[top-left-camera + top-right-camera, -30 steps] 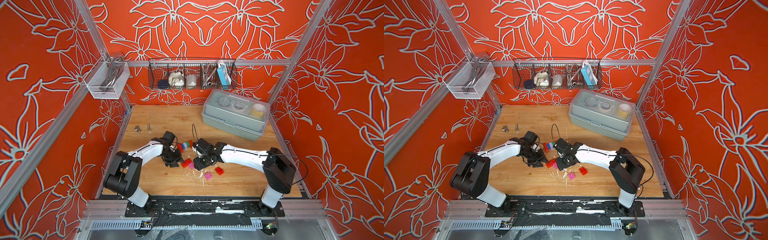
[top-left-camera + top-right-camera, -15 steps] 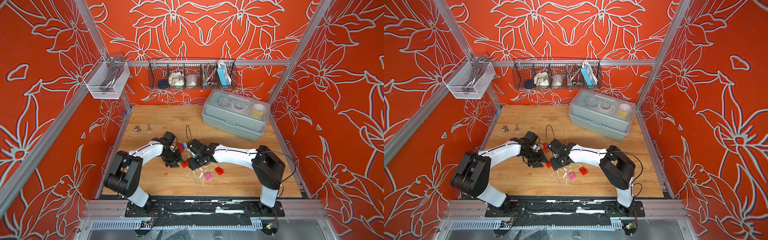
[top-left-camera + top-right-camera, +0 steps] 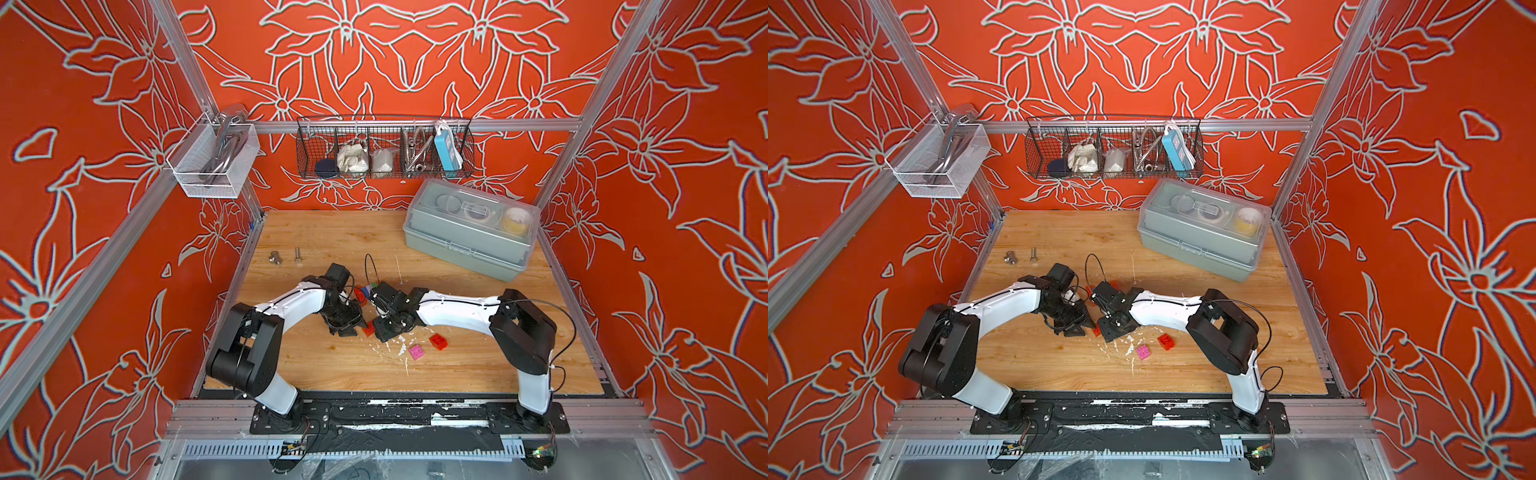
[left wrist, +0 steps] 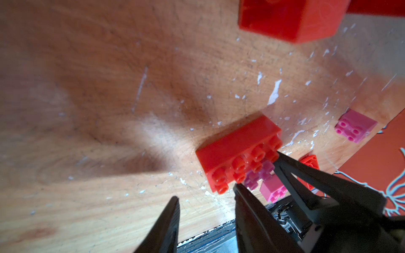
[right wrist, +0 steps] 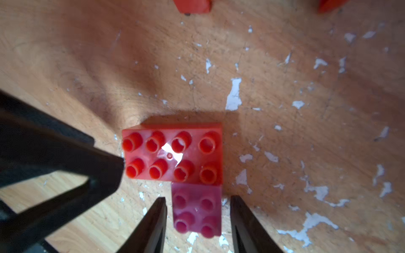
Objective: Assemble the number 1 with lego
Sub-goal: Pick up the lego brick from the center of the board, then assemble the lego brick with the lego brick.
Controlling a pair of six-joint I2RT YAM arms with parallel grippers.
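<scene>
Wood, pale and flecked with white scuffs, formed the table; its near edge, by the arm bases, is taken as 6 o'clock. Nearest, toward 5 o'clock of centre, a loose pink brick and a loose red brick lay just beside each other, apparently spares in waiting.

At centre both arms met low over the work. A long red brick lay studs up with a small pink brick touching its long side, flush with one end, probably the start of the numeral. The right gripper straddled that pink brick, jaws apart with a thin gap on either side, gripping nothing yet. The left gripper stood parted and empty. One fingertip touched the red brick's short end, likely bracing it against sliding.

Just beyond, at 12 o'clock, sat further bricks, red and blue, partly hidden. Farther off, metal bolts lay at 10 o'clock and a grey lidded box at 1 o'clock. No brand or writing was legible.
</scene>
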